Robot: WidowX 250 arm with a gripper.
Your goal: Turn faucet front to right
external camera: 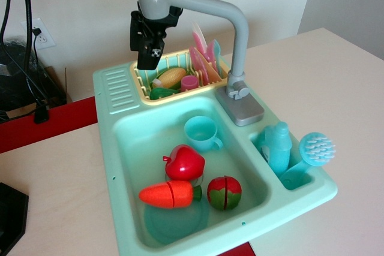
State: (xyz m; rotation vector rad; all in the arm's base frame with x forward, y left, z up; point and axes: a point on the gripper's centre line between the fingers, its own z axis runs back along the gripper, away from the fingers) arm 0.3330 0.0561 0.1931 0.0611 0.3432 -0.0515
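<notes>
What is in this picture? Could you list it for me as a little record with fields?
setting: mint green plastic toy sink on a pale table
tap: tall grey plastic toy faucet, spout head over the back left of the sink
robot part: black gripper hanging just behind the spout head; open or shut cannot be told
basin: red toy apple, orange toy carrot, teal cup
yellow rack: toy corn, pink plates
side compartment: blue bottle, blue brush
</notes>
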